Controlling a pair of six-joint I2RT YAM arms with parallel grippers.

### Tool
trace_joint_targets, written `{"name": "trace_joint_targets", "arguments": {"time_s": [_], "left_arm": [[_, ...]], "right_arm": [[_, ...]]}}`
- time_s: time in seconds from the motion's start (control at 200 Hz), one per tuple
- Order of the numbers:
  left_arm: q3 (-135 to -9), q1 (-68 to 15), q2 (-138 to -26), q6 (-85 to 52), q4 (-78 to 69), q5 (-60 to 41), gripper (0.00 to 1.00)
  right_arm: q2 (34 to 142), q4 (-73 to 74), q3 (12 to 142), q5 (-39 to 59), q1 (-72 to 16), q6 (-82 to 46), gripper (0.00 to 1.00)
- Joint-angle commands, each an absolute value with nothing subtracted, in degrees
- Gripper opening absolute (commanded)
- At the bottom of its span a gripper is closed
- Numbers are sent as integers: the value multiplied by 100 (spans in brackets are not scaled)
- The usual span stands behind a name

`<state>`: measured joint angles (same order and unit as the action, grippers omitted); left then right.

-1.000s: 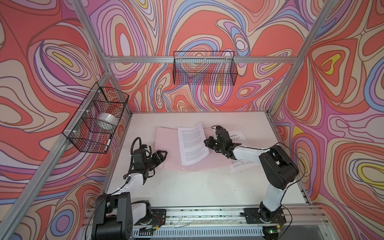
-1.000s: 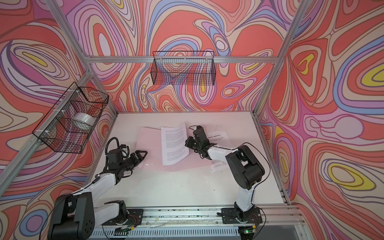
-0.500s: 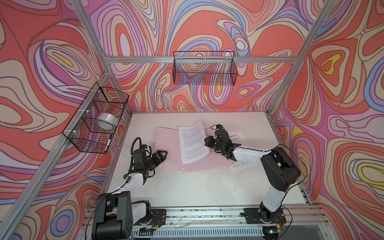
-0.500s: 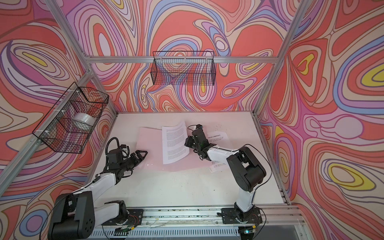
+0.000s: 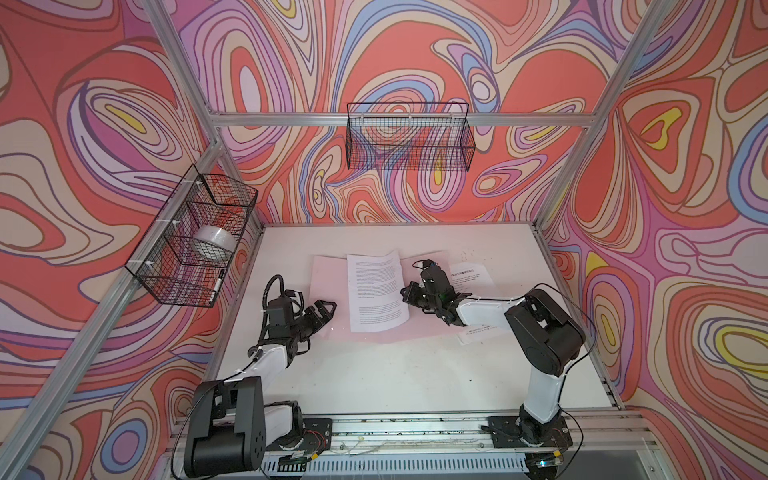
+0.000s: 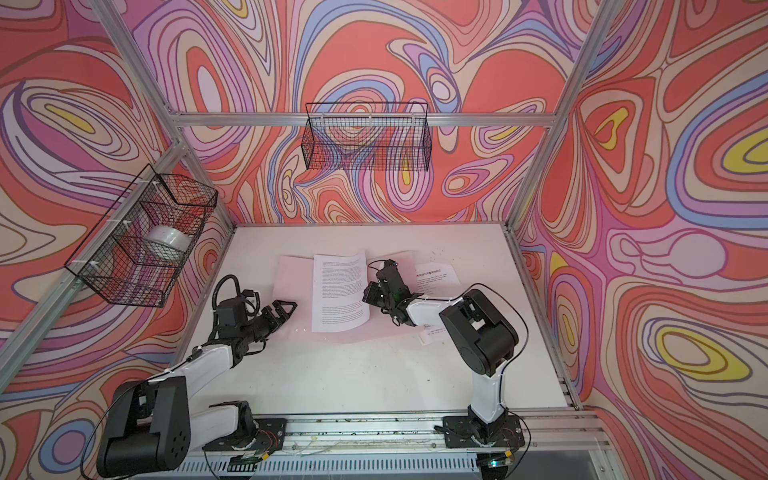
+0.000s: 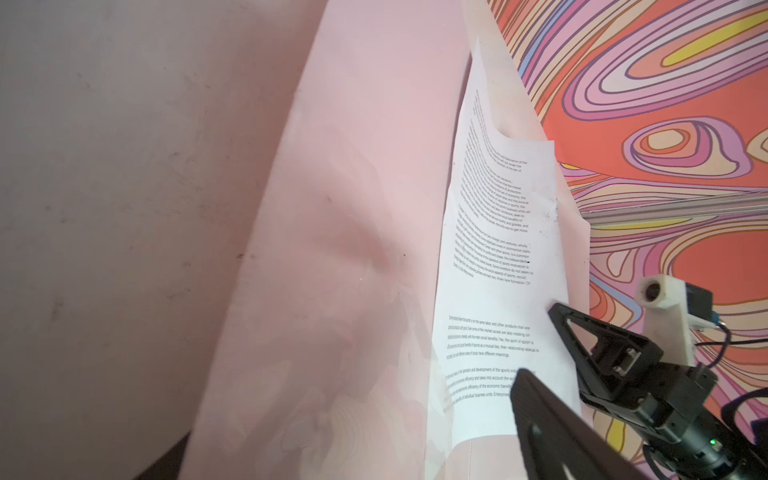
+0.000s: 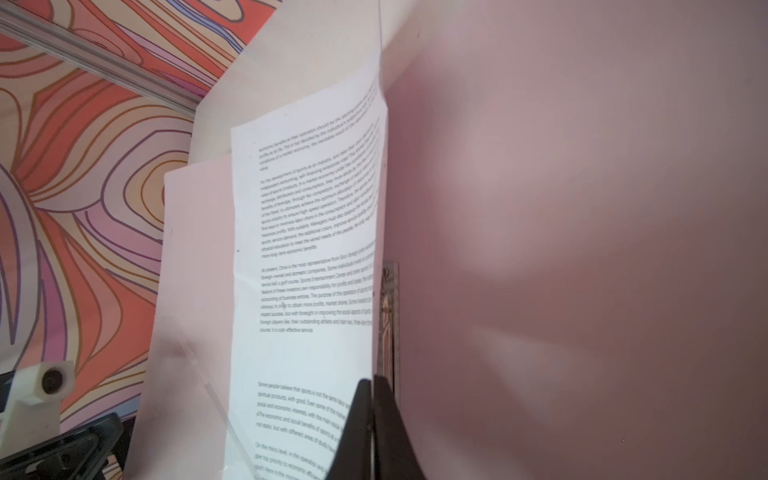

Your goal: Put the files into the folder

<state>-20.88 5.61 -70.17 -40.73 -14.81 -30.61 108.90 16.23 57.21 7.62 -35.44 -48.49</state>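
Two wire baskets are hanging off the patterned walls, one on the back wall (image 5: 409, 143) and one on the left (image 5: 187, 257) with a white roll (image 5: 214, 241) sitting inside; both are hanging well above the worktop (image 5: 395, 374) and are blocking nothing. The folder (image 5: 328, 282) is lying open and flat at the middle of the worktop, its metal clip (image 8: 390, 316) showing along the spine. A printed sheet (image 5: 376, 291) is resting across the folder's middle, curling upward at its far end. The right fingers (image 8: 361, 415) are clenching flat on that sheet's right edge, just beside the clip, and lifting that side off the pink card. The left fingers (image 5: 322, 309) are spreading wide and grasping nothing — they are hovering at the folder's left edge, whether touching it or not cannot be told. Two other sheets (image 5: 469, 276) are lying on the worktop to the right, partly under the right arm, which is reaching over them. The left edge of the folder is lying bare, and the near part of the worktop is offering open room in front of both arms.
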Motion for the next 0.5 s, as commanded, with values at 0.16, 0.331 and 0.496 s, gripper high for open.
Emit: {"name": "trace_joint_targets", "arguments": {"time_s": [0.16,0.331,0.496], "left_arm": [[-2119,545,-7029,-4112,-1546,-3118,95],[-2109,543,-7040,-4131,-1573,-3137,95],[-2101,544,-7058,-4140,-1582,-3145,95]], "right_arm": [[11117,1609,5829,607,-3810,-5422,0],[11118,1453,5870,307,-3979,-5626,0],[11161,1316,5906,87,-4058,-5954,0]]}}
